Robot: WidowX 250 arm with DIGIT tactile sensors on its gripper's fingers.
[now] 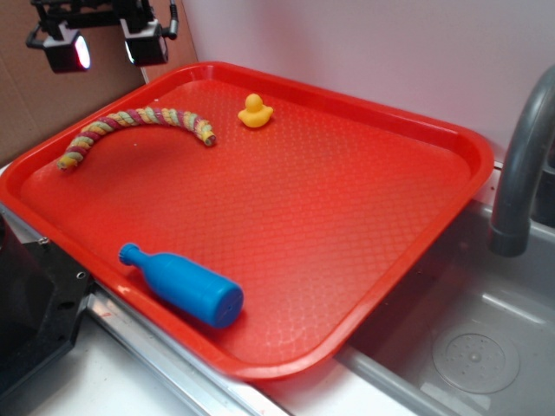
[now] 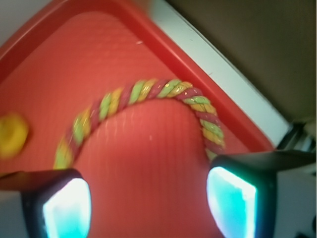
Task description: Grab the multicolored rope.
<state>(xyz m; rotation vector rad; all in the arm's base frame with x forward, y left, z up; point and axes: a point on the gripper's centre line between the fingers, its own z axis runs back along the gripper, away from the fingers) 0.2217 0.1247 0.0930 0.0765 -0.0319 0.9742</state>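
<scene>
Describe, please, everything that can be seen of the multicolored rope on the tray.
The multicolored rope is a short, thick cord of twisted strands in yellow, pink-red and pale green; it looks like soft fabric. It lies flat on the red tray in the far left corner, bent in an arch, its left end slightly frayed. Only the tray touches it. The yellow duck sits apart from its right end. The pincer hangs open above it, not touching it.
</scene>
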